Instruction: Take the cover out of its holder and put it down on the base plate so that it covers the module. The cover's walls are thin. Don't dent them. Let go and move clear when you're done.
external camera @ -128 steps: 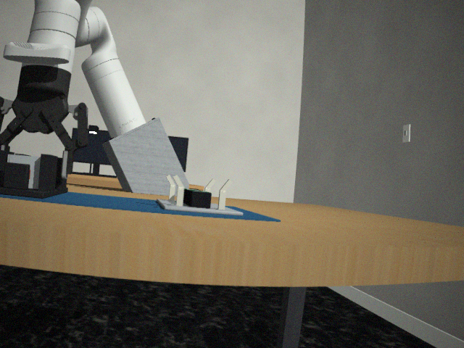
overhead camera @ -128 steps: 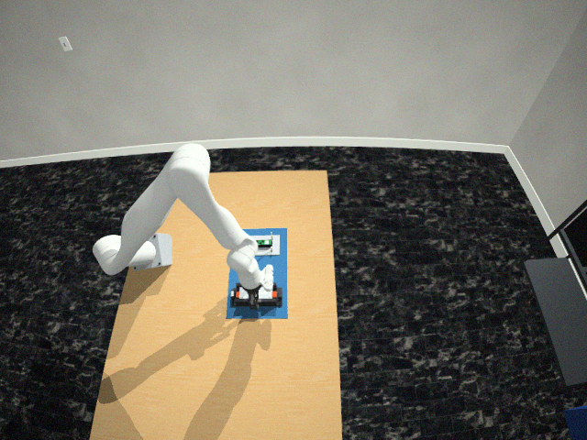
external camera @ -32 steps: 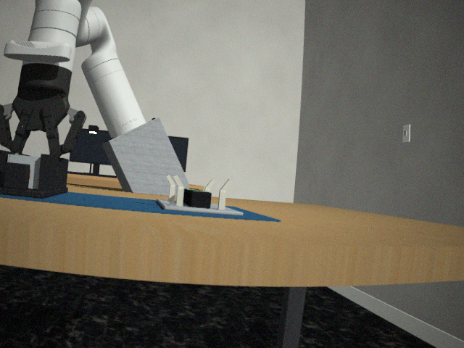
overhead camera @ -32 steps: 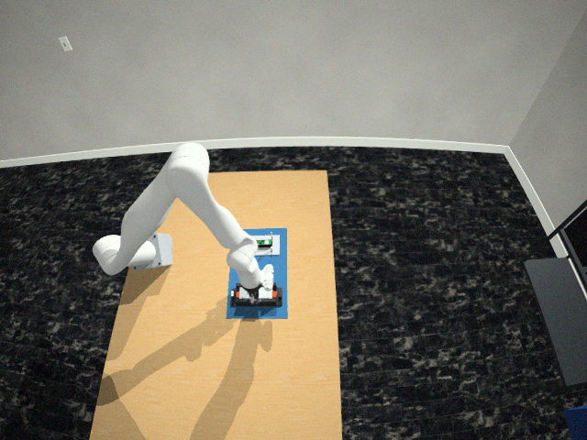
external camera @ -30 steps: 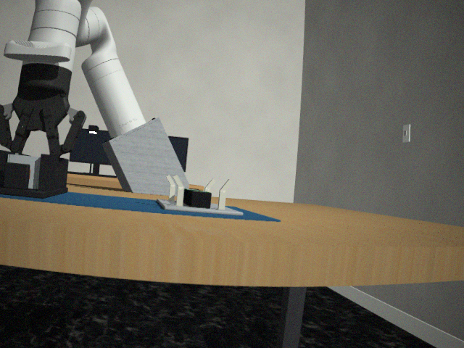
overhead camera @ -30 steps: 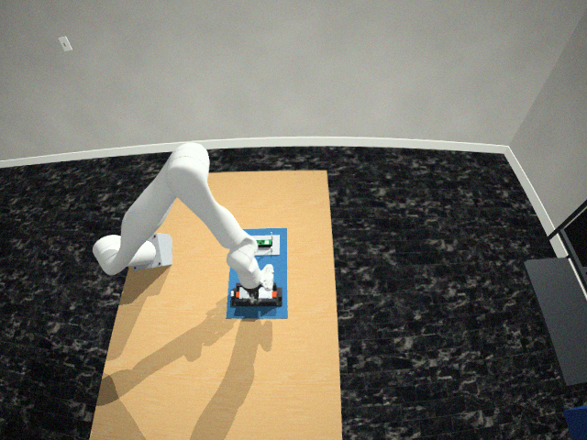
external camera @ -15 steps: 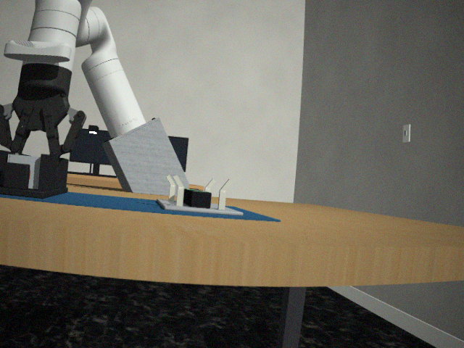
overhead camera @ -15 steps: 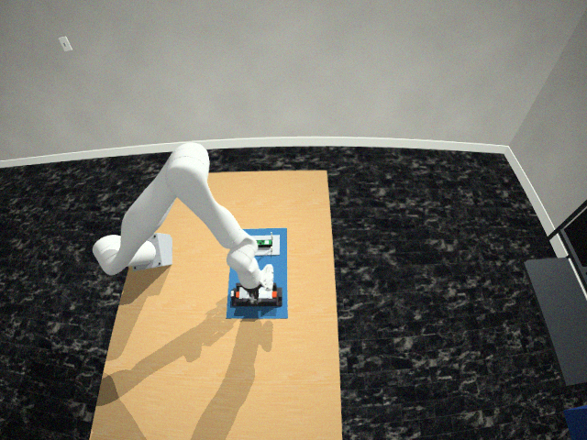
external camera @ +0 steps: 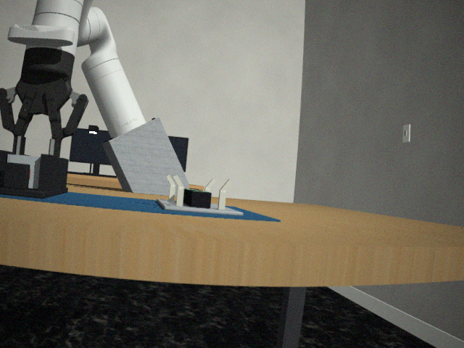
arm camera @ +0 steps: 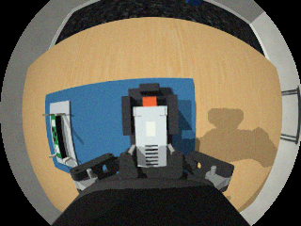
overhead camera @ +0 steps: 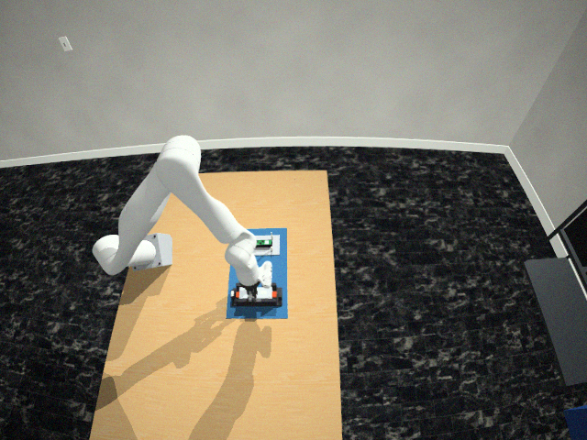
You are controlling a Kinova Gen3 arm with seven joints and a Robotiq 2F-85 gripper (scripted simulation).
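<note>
The light grey cover (overhead camera: 265, 292) (external camera: 34, 172) (arm camera: 150, 115) sits upright in the black holder (overhead camera: 256, 303) (external camera: 54, 175) (arm camera: 173, 115), its top near the holder's rim. My gripper (overhead camera: 252, 294) (external camera: 37, 148) (arm camera: 151, 150) points down over it and is open around the cover, one finger at each long side. The fingers show above the rim; the tips are hidden in the top and exterior views. The white base plate (overhead camera: 276, 251) (external camera: 228, 212) (arm camera: 60, 105) carries the black and green module (overhead camera: 264, 243) (external camera: 198, 198) (arm camera: 58, 137), which is uncovered.
Thin cream posts (external camera: 222, 198) with outward-bent tops stand around the module. Holder and base plate share a blue mat (overhead camera: 280, 274) (external camera: 108, 201) (arm camera: 96, 118) on the wooden table (overhead camera: 303, 208). Orange parts (overhead camera: 274, 293) (arm camera: 150, 101) show at the cover's ends.
</note>
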